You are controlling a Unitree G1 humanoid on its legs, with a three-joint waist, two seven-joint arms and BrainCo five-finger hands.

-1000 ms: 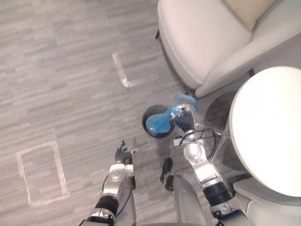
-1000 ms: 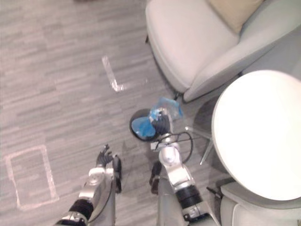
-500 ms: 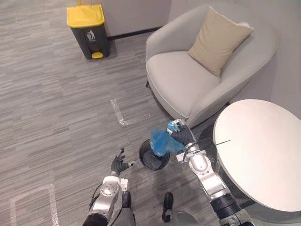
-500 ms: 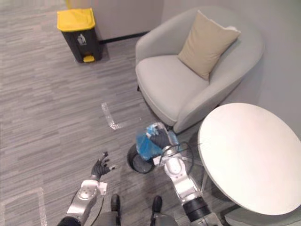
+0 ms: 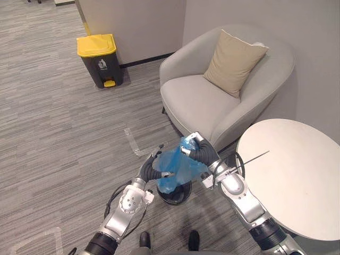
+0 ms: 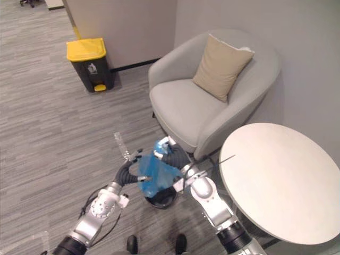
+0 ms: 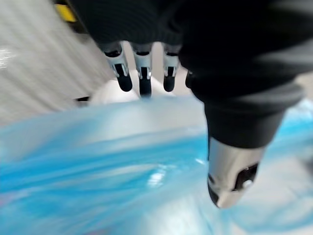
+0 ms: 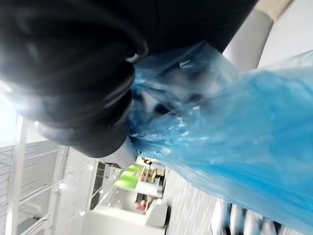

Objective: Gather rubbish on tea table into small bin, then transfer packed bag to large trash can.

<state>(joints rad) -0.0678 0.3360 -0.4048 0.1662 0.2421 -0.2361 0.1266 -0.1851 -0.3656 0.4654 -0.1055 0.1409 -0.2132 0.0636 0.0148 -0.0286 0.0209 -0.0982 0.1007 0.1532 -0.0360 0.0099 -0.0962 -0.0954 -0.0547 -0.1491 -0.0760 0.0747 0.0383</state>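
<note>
A blue plastic bag [image 5: 173, 170] hangs just above the small black bin [image 5: 176, 196] on the floor. My right hand [image 5: 200, 153] is shut on the bag's gathered top [image 8: 161, 93]. My left hand [image 5: 151, 169] is at the bag's left side, with its fingers [image 7: 141, 77] straight and its thumb [image 7: 230, 176] spread over the blue plastic [image 7: 107, 166]. The large dark trash can with a yellow lid [image 5: 99, 59] stands far off by the wall.
A grey armchair [image 5: 208, 104] with a beige cushion [image 5: 233, 61] stands just behind the bin. A round white tea table [image 5: 296, 181] is at my right. Open grey floor lies between me and the trash can, with a tape mark [image 5: 132, 141] on it.
The camera has tilted up, bringing the trash can into view. My right hand has lifted the blue bag out of the small bin. My left hand has risen to the bag's side.
</note>
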